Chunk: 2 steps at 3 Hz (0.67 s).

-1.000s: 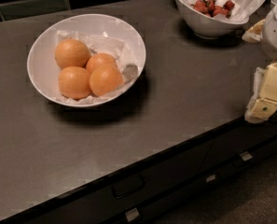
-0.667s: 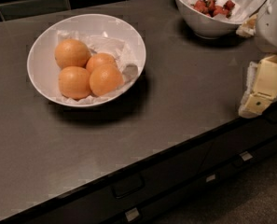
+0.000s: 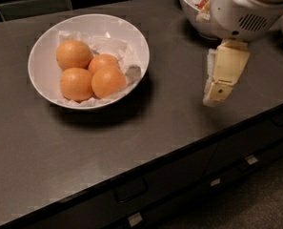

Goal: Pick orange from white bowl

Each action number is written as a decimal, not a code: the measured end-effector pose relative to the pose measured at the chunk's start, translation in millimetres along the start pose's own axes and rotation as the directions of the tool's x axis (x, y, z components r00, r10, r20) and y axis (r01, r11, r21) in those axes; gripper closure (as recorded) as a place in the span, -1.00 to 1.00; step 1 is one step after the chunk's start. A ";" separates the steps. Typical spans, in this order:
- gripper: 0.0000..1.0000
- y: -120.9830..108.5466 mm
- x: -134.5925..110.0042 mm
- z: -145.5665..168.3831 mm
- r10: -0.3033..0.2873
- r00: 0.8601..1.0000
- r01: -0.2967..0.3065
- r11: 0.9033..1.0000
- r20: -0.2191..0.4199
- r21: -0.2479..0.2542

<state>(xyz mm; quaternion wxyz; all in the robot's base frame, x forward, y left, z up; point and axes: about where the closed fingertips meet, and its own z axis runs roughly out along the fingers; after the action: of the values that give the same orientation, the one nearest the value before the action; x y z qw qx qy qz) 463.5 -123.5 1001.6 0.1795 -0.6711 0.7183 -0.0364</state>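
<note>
Hanging over the counter (image 3: pixel 155 128), right of the white bowl (image 3: pixel 41 46), the gripper (image 3: pixel 216 95) touches neither bowl; it stands fully open. The orange (image 3: pixel 108 81) lies in the white bowl's right side, one of four on crumpled paper (image 3: pixel 110 44). Far right: small bowl (image 3: pixel 191 13) with red berries (image 3: pixel 203 4). Since 0.7 s ago the gripper has shifted left.

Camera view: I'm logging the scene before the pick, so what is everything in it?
counter: one, dark grey, across the view
white bowl: one, white, on it at left
oranges: four, orange, in the white bowl
paper: crumpled, white, lining that bowl
smaller bowl: one, white, back right, partly behind the arm
drawers: dark, below the counter's front
arm: white, top right
gripper: one, cream, above the counter, right of the white bowl, apart from it
</note>
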 end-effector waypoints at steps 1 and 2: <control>-1.00 -0.1 -0.2 0.0 0.000 1.000 0.000 1.000 0.000 0.000; -1.00 -4.6 -7.5 6.4 0.010 0.999 -0.010 1.000 0.038 0.002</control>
<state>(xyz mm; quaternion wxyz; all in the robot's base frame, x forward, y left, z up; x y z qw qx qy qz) 470.0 -115.3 998.5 0.1938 -0.6678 0.7183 -0.0236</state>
